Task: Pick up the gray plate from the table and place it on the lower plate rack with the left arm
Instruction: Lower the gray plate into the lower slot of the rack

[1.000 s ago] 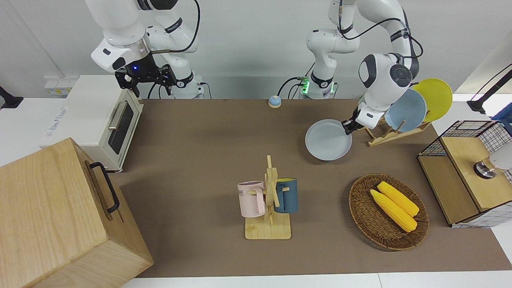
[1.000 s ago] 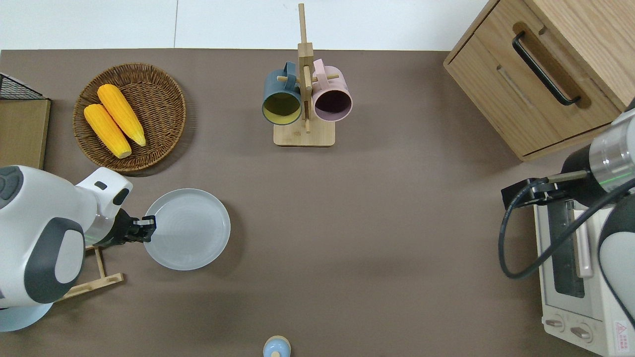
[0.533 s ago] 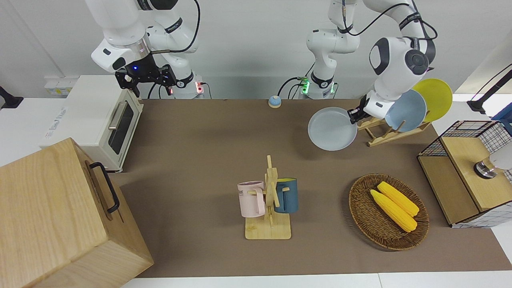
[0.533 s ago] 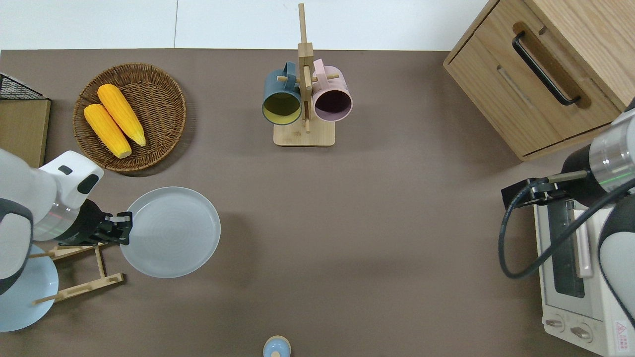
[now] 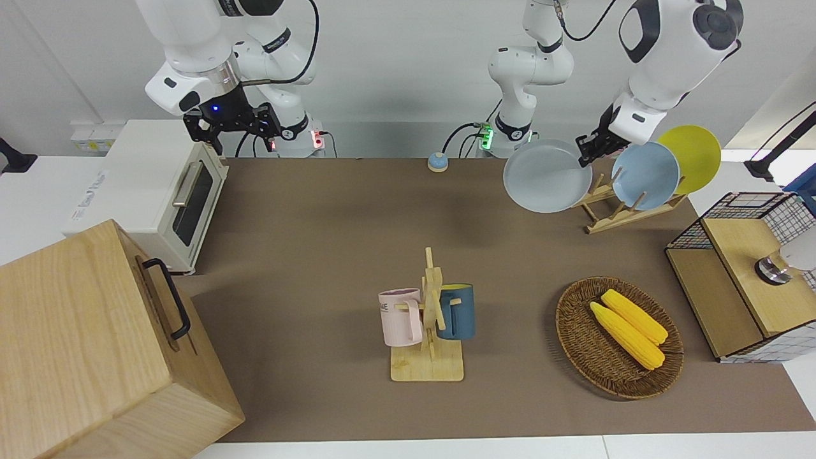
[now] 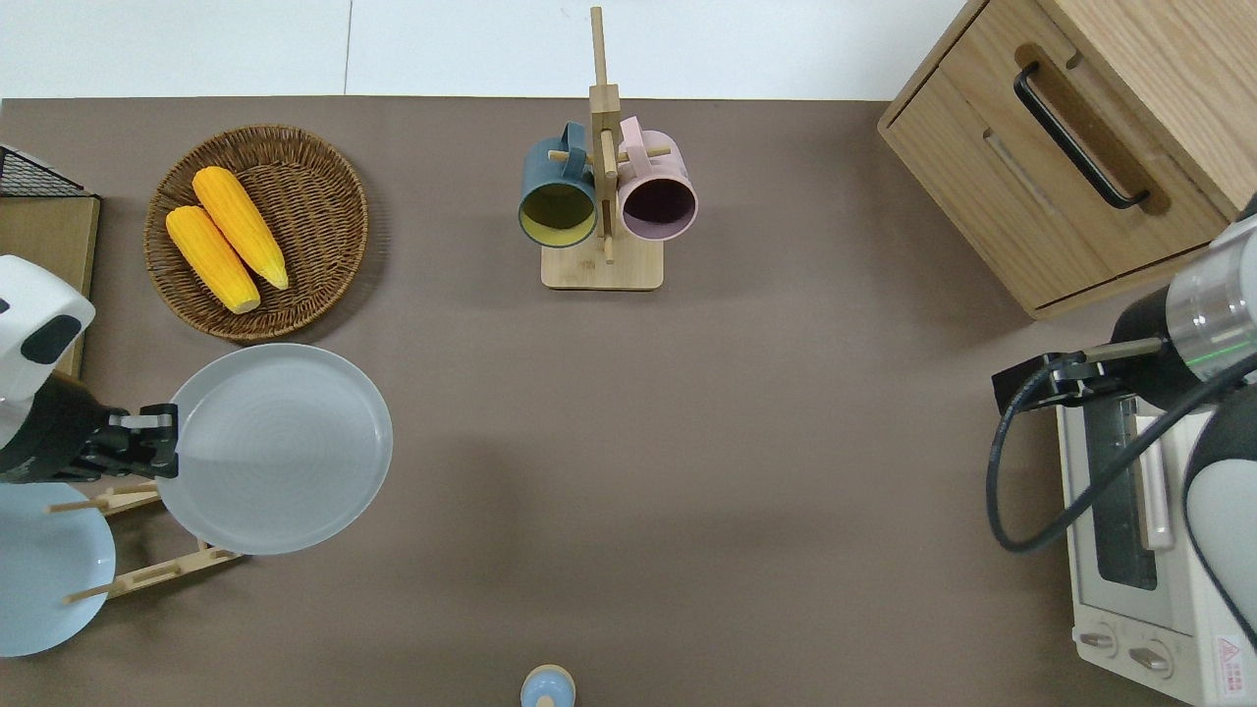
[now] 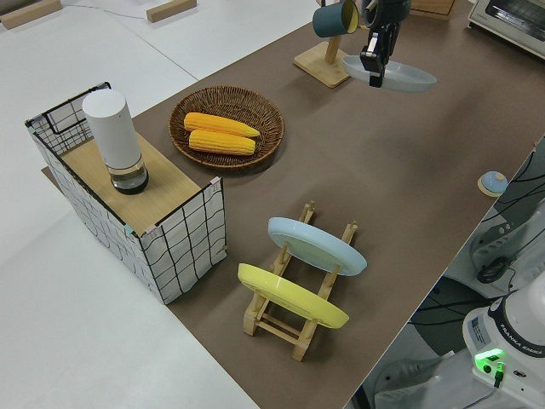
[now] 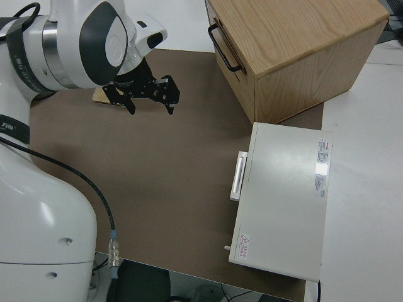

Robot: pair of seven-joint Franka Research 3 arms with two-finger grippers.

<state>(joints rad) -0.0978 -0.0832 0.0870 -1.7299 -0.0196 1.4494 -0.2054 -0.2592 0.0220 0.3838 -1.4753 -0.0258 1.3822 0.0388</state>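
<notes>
Gray plate aloft, pinched at its rim by the left gripper.

Nearest the robots, the rack already holds a blue plate and a yellow plate; the gray plate hangs over the rack's end and the table. With only an edge grip, it may slip or knock the blue plate while tilting into a slot. The right arm is parked, jaws open.

Lower plate rack partly hidden under gray plate in overhead view, light blue plate cut off by frame edge, left gripper fingertips hidden at plate rim, toaster oven partly covered by parked right arm.
</notes>
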